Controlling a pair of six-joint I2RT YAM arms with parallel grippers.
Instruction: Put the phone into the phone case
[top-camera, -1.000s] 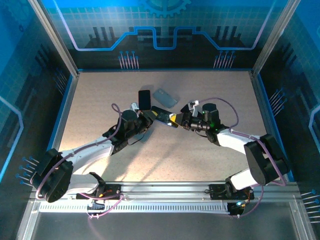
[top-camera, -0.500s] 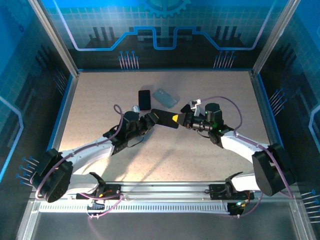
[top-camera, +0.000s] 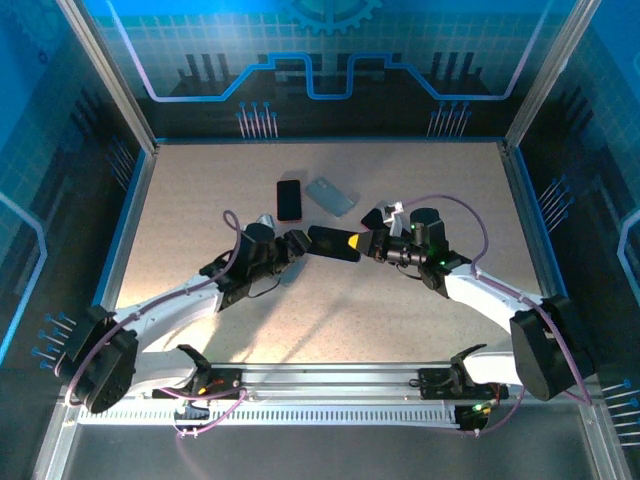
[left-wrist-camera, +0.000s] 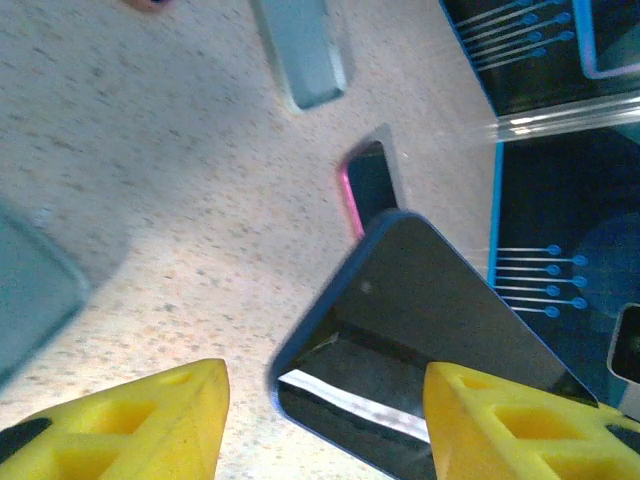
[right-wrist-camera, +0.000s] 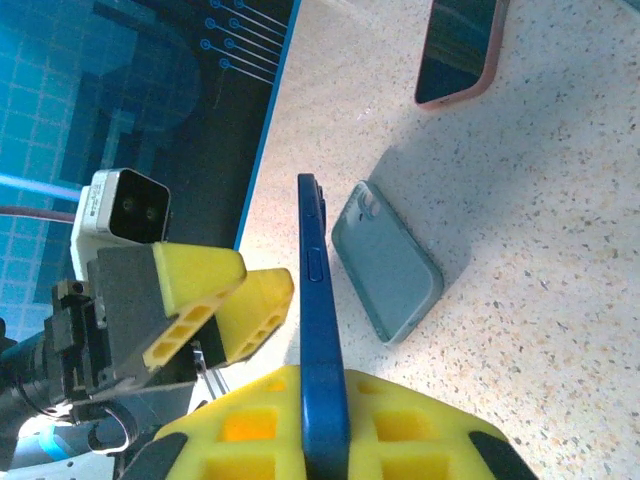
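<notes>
Phone (top-camera: 330, 242) looks thin, stiff and slippery; your right gripper (top-camera: 358, 241) pinches its end tight, your left gripper (top-camera: 298, 242) gapes open.

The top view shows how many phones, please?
2. A dark blue phone is held in the right hand; a black, pink-edged phone lies flat on the table behind it. Others may hide under the arms.

My two white-shelled arms (top-camera: 170, 300) have black joints and black bases, and each trails a looping lilac cable (top-camera: 445, 197). My left pincer (top-camera: 297, 243) and right pincer (top-camera: 362, 241) end in blocky yellow fingertips (left-wrist-camera: 130, 420) with square hollows. A small green light (top-camera: 437, 264) glows on my right wrist.
</notes>
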